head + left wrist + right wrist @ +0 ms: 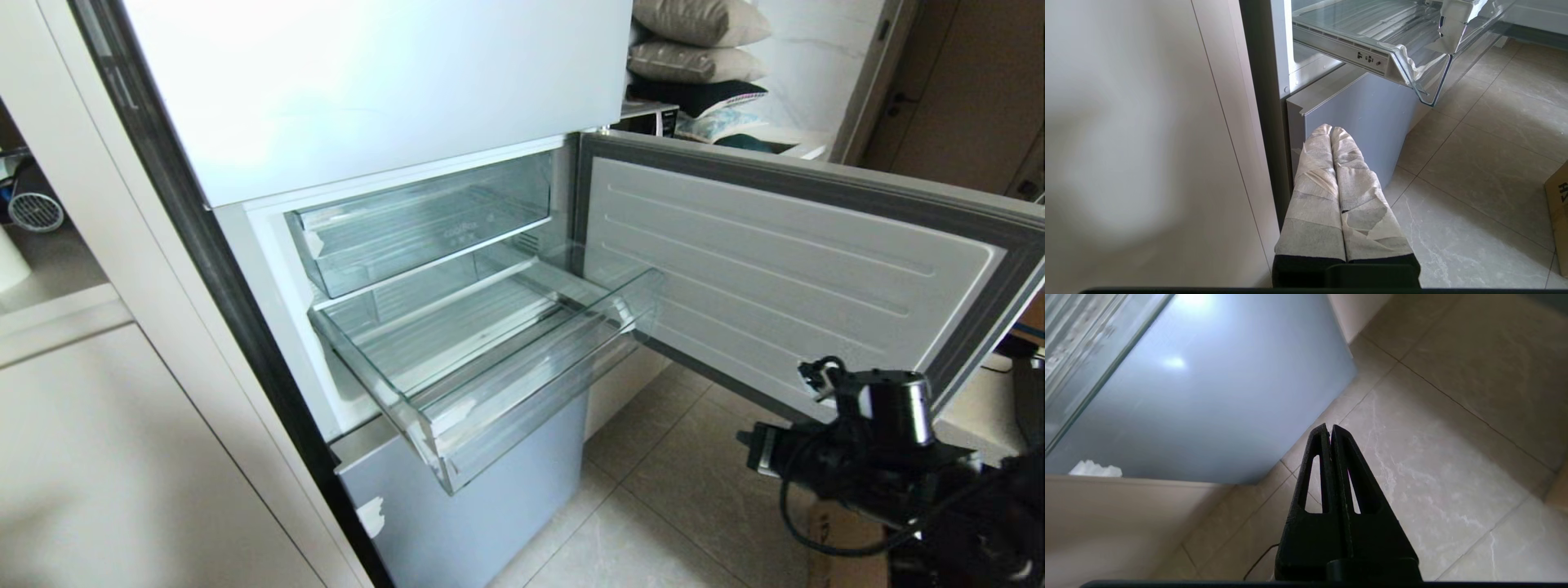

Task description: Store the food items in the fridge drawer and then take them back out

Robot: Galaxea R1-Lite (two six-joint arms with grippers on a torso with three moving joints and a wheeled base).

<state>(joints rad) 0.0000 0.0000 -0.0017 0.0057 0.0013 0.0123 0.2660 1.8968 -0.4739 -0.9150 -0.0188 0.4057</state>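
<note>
Underfoot, pale marbled floor tiles (702, 490) meet the fridge's silver-blue lower panel (490, 506).

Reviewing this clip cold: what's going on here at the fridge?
Nothing is being handled right now. The fridge drawer stands pulled out beside the open door, and no food shows in it. The right gripper is shut on nothing, low over the floor tiles beside the fridge's lower panel. The left gripper, also shut and empty, sits low by the same panel, below the drawer.
</note>
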